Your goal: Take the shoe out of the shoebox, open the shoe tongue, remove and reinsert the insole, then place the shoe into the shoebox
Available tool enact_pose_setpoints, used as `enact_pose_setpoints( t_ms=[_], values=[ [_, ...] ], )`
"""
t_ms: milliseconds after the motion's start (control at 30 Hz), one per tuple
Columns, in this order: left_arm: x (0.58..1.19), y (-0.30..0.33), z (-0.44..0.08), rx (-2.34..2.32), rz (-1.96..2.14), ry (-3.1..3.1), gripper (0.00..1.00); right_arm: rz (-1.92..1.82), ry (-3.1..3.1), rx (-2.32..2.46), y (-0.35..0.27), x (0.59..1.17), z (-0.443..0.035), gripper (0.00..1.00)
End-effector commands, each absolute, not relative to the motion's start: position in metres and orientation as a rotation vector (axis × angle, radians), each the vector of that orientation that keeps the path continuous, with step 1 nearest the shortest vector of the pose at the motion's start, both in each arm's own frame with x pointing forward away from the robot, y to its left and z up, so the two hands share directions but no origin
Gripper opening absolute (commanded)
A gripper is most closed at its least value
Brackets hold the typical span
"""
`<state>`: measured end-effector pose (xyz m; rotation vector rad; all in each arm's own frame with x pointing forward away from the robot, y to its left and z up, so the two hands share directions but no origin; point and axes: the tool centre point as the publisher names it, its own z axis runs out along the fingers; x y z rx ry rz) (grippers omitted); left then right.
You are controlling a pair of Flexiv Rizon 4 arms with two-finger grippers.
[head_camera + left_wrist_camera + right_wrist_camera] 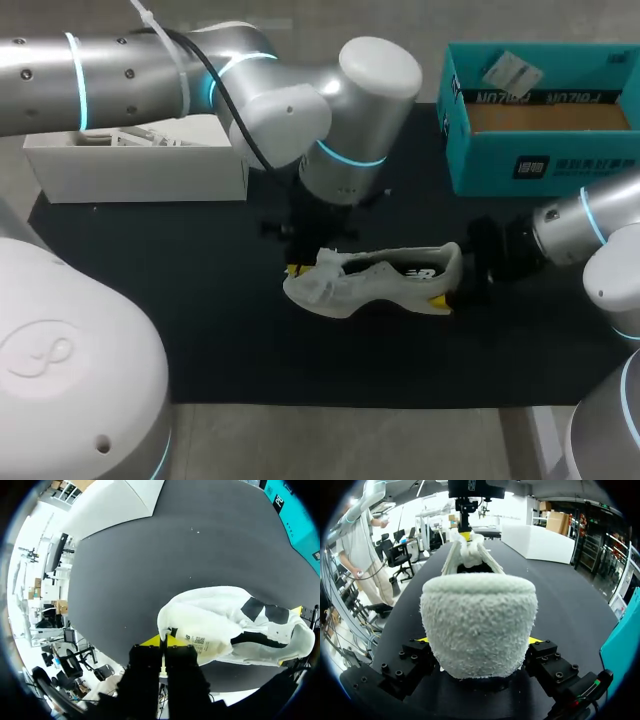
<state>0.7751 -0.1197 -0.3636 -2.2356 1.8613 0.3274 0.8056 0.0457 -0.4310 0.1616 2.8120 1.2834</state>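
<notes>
White box (140,170) sits far left. Left gripper (162,642) pinches the left end of the white shoe (385,280), black logo on its side; right gripper (479,640) clamps its heel. Teal shoebox (540,160), far right, bears printed writing

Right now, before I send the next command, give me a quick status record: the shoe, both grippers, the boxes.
shoe: out of the box, on the black mat
left gripper: shut, apparently pinching the shoe tongue
right gripper: shut on the shoe at its heel, one finger on each side
shoebox: teal, open, far right, apart from the shoe
white box: far left
insole: cannot tell whether it is in
</notes>
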Motion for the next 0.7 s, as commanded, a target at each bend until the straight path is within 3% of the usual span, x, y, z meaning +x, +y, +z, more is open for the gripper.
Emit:
enact_pose_setpoints(
  t_ms=[33,67,133,200,700],
  values=[
    [0.777,-0.119,-0.377,-2.234,0.353,1.87,0.23,1.277,2.812,0.166,0.044,0.806,-0.434,0.0],
    [0.777,-0.12,-0.378,-2.235,0.357,1.873,0.4,1.277,2.812,0.166,0.044,0.806,-0.434,0.0],
    [0.778,-0.12,-0.377,-2.24,0.359,1.88,0.48,1.277,2.812,0.166,0.044,0.806,-0.434,0.0],
    [0.779,-0.123,-0.37,-2.237,0.34,1.895,1.0,1.277,2.812,0.166,0.044,0.806,-0.434,0.0],
    [0.799,-0.163,-0.255,-2.093,-0.072,2.291,1.0,1.277,2.812,0.166,0.044,0.806,-0.434,0.0]
  ],
)
